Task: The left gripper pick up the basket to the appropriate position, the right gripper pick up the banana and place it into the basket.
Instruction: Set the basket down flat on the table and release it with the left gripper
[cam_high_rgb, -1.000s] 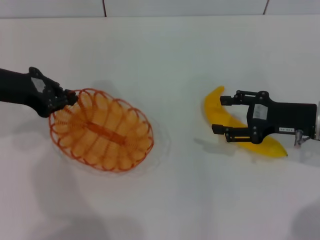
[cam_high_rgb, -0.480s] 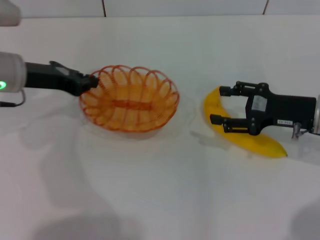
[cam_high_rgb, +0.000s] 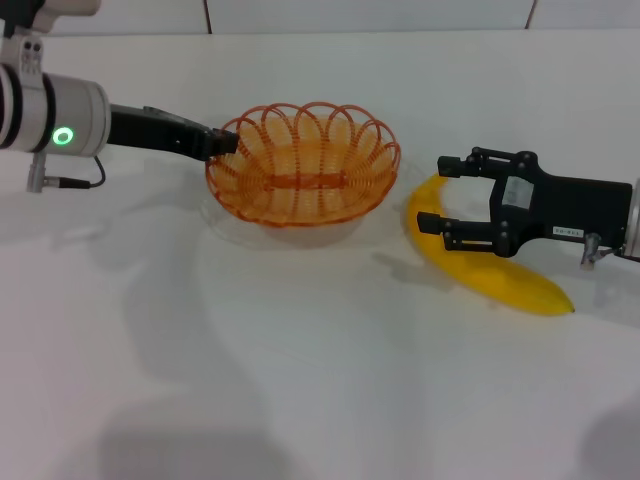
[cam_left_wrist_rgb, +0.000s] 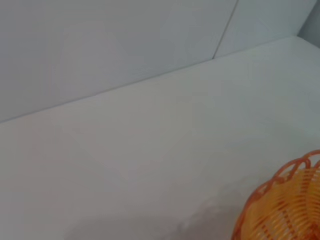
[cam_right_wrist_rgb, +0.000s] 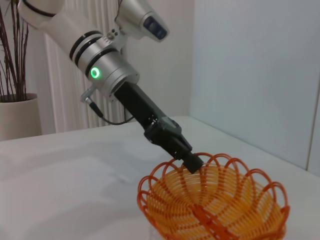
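Basket: the orange wire basket (cam_high_rgb: 303, 165) sits just off the white table (cam_high_rgb: 320, 380), tilted a little, its rim very near the banana's tip without clearly touching.
Left gripper: the left gripper (cam_high_rgb: 222, 143) pinches the basket's rim on the side away from the banana, fingers closed on the wire; the right wrist view shows the same grip (cam_right_wrist_rgb: 192, 164).
Banana: the banana (cam_high_rgb: 480, 265) lies flat on the table, just beside the basket, curving away under the other claw.
Right gripper: the right gripper (cam_high_rgb: 437, 193) hovers low over the banana's upper half, fingers spread wide with one over the tip and one across the body, nothing held.
Risk, basket: a one-point hold on thin wire may let the basket swing or slip; carried closer, it could nudge the banana out of line.
Risk, banana: the smooth curved skin could roll or squirt out if the fingers close off-centre.
Risk, arms: both claws work close together, so a lift toward the basket may clip its rim.
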